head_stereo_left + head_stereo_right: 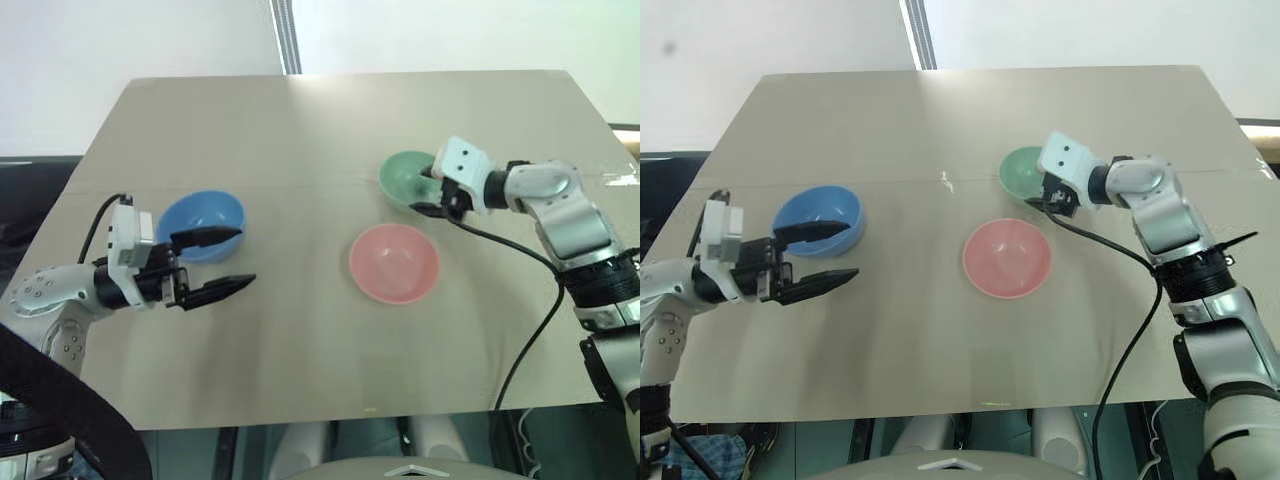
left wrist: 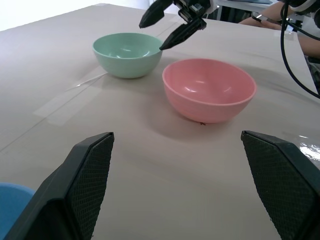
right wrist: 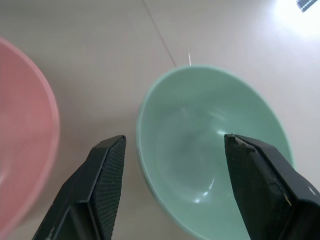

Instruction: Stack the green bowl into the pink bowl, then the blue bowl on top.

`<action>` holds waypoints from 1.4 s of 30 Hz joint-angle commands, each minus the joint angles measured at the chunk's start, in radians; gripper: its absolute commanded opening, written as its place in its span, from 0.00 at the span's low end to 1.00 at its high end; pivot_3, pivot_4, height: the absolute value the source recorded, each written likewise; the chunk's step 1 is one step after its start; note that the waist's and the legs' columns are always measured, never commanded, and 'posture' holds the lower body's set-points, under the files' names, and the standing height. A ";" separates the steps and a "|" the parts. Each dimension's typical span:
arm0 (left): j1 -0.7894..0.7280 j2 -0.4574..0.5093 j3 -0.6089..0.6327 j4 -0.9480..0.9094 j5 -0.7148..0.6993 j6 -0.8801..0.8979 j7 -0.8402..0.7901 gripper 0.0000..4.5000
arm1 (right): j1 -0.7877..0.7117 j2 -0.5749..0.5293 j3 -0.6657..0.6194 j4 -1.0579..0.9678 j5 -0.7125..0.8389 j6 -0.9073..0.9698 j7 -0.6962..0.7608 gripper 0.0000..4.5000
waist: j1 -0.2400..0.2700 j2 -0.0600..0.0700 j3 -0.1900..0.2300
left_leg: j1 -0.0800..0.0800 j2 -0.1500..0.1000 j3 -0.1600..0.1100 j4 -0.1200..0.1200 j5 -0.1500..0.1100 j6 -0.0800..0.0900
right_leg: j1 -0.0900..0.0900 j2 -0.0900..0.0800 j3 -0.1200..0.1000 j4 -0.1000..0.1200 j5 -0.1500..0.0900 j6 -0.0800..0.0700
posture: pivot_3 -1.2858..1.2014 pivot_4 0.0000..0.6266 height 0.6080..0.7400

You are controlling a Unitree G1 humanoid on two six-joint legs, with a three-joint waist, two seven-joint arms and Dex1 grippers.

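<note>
The left end effector [image 1: 228, 259] hovers low over the counter [image 1: 300, 130] with its two black fingers spread wide and nothing between them; the blue bowl [image 1: 201, 224] sits upright just beside it, its rim close under the upper finger, though I cannot tell whether they touch; from this end effector the other two bowls lie well apart, across the bare middle of the counter.

The pink bowl [image 1: 394, 262] stands upright and empty, between the two end effectors but much nearer the right one; nothing is stacked in it yet.

The green bowl [image 1: 408, 178] sits upright just beyond the pink bowl, the two near but not touching; the right end effector [image 2: 162, 25] hangs at the green bowl's near rim, tilted downward, its fingers parted and empty; in the right wrist view one finger [image 3: 97, 190] stands outside the bowl's wall on the pink-bowl side and the other [image 3: 265, 185] over its hollow, so the rim lies between them, not yet pinched.

As I judge it, the task is at its very start: all three bowls stand single on the counter; the step in hand looks like the first grasp, on the green bowl; still to come are closing on that rim, lifting it into the pink bowl, then carrying the blue bowl across and setting it on top.
</note>
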 commanded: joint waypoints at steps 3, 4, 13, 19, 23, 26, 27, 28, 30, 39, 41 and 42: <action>0.012 0.019 0.042 -0.038 -0.016 -0.005 0.009 0.96 | -0.075 0.041 0.085 0.157 -0.115 -0.118 0.012 0.76 | -0.011 0.000 0.000 | 0.000 0.000 0.000 0.000 0.000 0.000 | 0.000 0.000 0.000 0.000 0.000 0.000 | 0.52 0.24 1.00; 0.014 0.020 0.043 -0.039 -0.016 -0.005 0.010 0.96 | -0.080 0.044 0.092 0.177 -0.129 -0.133 0.011 0.76 | -0.013 0.000 0.000 | 0.000 0.000 0.000 0.000 0.000 0.000 | 0.000 0.000 0.000 0.000 0.000 0.000 | 0.52 0.24 1.00; 0.046 0.016 0.058 -0.065 -0.021 -0.004 0.025 0.96 | -0.091 0.072 0.087 0.225 -0.157 -0.200 0.047 0.09 | -0.026 0.000 0.000 | 0.000 0.001 0.000 0.000 0.000 0.000 | 0.000 0.000 0.000 0.000 0.000 0.000 | 0.52 0.24 1.00; 0.051 0.016 0.061 -0.072 -0.022 0.002 0.027 0.96 | -0.090 0.076 0.074 0.180 -0.167 -0.203 0.063 0.01 | -0.023 0.000 0.000 | 0.000 0.001 -0.001 0.000 0.000 0.000 | 0.000 0.000 0.000 0.000 0.000 0.000 | 0.52 0.24 1.00; 0.040 0.017 0.052 -0.066 -0.020 0.003 0.026 0.96 | -0.079 0.035 0.082 0.067 -0.187 -0.225 0.109 0.01 | -0.023 0.001 0.000 | -0.001 0.001 -0.001 0.000 0.000 0.000 | 0.000 -0.001 0.000 0.000 0.000 0.000 | 0.52 0.24 1.00; 0.035 0.019 0.048 -0.061 -0.016 0.001 0.023 0.96 | -0.054 -0.022 0.065 -0.109 -0.159 -0.206 0.188 0.01 | -0.021 0.001 0.000 | -0.001 0.001 -0.001 0.000 0.000 0.000 | -0.001 -0.001 -0.001 0.000 0.000 0.000 | 0.52 0.24 1.00; 0.034 0.020 0.047 -0.059 -0.014 0.000 0.022 0.96 | -0.046 -0.040 0.060 -0.162 -0.150 -0.195 0.210 0.01 | -0.020 0.001 0.000 | -0.001 0.001 -0.001 0.000 0.000 0.000 | -0.001 -0.001 -0.001 0.000 0.000 0.000 | 0.52 0.24 1.00; 0.032 0.020 0.046 -0.057 -0.012 0.000 0.021 0.96 | -0.032 -0.072 0.058 -0.233 -0.143 -0.196 0.242 0.01 | -0.020 0.001 0.000 | -0.001 0.001 -0.002 0.000 0.000 0.000 | -0.001 -0.001 -0.001 0.000 0.000 0.000 | 0.52 0.24 1.00; 0.029 0.023 0.043 -0.050 -0.007 -0.002 0.018 0.96 | 0.008 -0.140 0.052 -0.377 -0.123 -0.187 0.312 0.01 | -0.017 0.001 0.000 | -0.002 0.001 -0.002 0.000 0.000 0.000 | -0.001 -0.001 -0.001 -0.001 0.000 0.000 | 0.52 0.24 1.00; -0.010 0.037 0.021 -0.014 -0.006 0.007 -0.006 0.96 | 0.160 -0.335 0.028 -0.784 -0.037 -0.071 0.455 0.01 | -0.009 0.001 0.000 | -0.002 0.001 -0.002 0.000 0.000 0.000 | -0.001 0.000 -0.002 0.001 0.000 0.000 | 0.52 0.24 1.00; -0.019 0.037 0.014 -0.008 -0.005 0.007 -0.009 0.96 | 0.169 -0.331 0.043 -0.809 -0.045 -0.041 0.446 0.01 | -0.008 0.001 0.000 | -0.001 0.001 -0.002 0.000 0.000 0.000 | 0.000 0.000 -0.002 0.001 0.000 0.000 | 0.52 0.24 1.00; -0.026 0.036 0.010 -0.004 -0.003 0.006 -0.011 0.96 | 0.174 -0.329 0.051 -0.814 -0.052 -0.036 0.442 0.01 | -0.007 0.001 0.000 | -0.001 0.001 -0.002 0.001 0.000 0.000 | 0.000 0.000 -0.002 0.001 0.000 0.000 | 0.52 0.24 1.00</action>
